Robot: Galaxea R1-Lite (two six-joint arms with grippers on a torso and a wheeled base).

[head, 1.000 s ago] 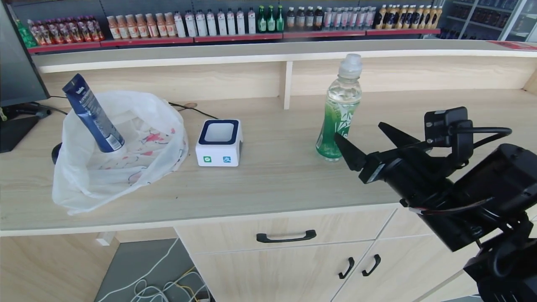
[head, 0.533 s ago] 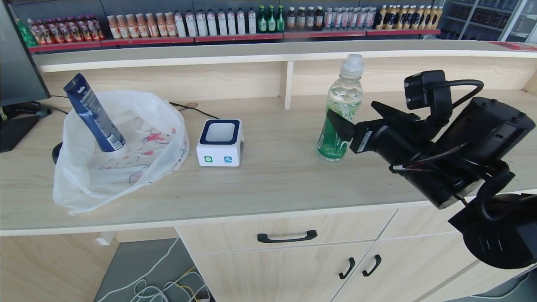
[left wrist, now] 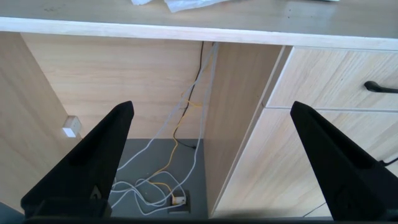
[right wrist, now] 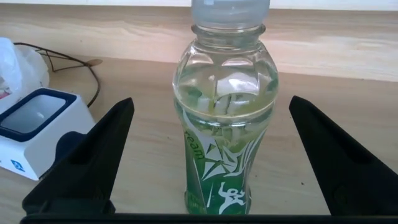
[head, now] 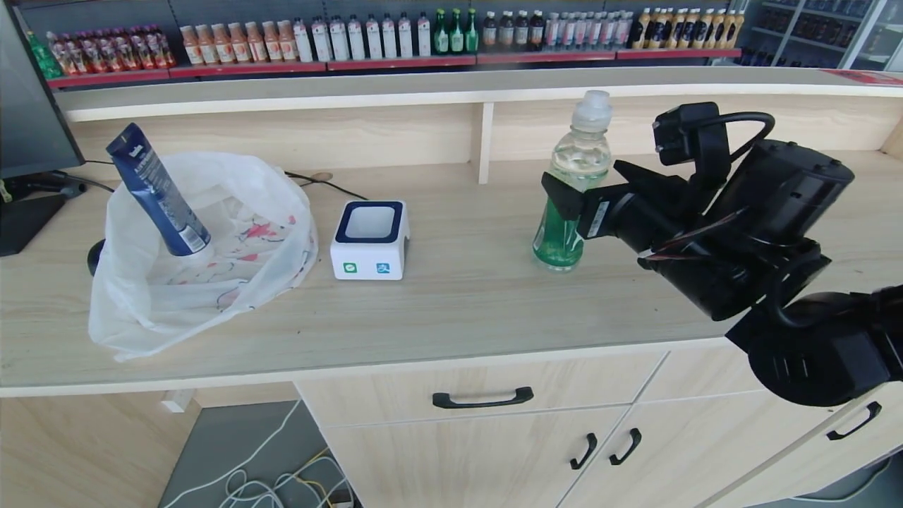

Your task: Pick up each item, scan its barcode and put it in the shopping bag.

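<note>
A clear drink bottle [head: 575,185] with a green label and a pale cap stands upright on the wooden counter [head: 451,296], right of centre. My right gripper [head: 589,187] is open with one finger on each side of the bottle [right wrist: 224,124], not touching it. A white barcode scanner [head: 369,240] sits mid-counter. Further left lies an open white plastic shopping bag [head: 268,247] with a dark blue tube [head: 156,190] leaning upright inside. My left gripper [left wrist: 211,162] hangs open in front of the counter edge, facing the cabinet front and floor cables.
A raised back ledge [head: 451,88] runs behind the counter, with a vertical divider [head: 482,141] to the right of the scanner. A monitor [head: 32,106] stands at the far left. A thin cable [head: 331,185] trails behind the bag. Drawers and cabinet doors [head: 487,423] are below.
My right arm has risen and moved forward to the left, bringing its open fingers from in front of the bottle's base to either side of its body. Nothing else moved.
</note>
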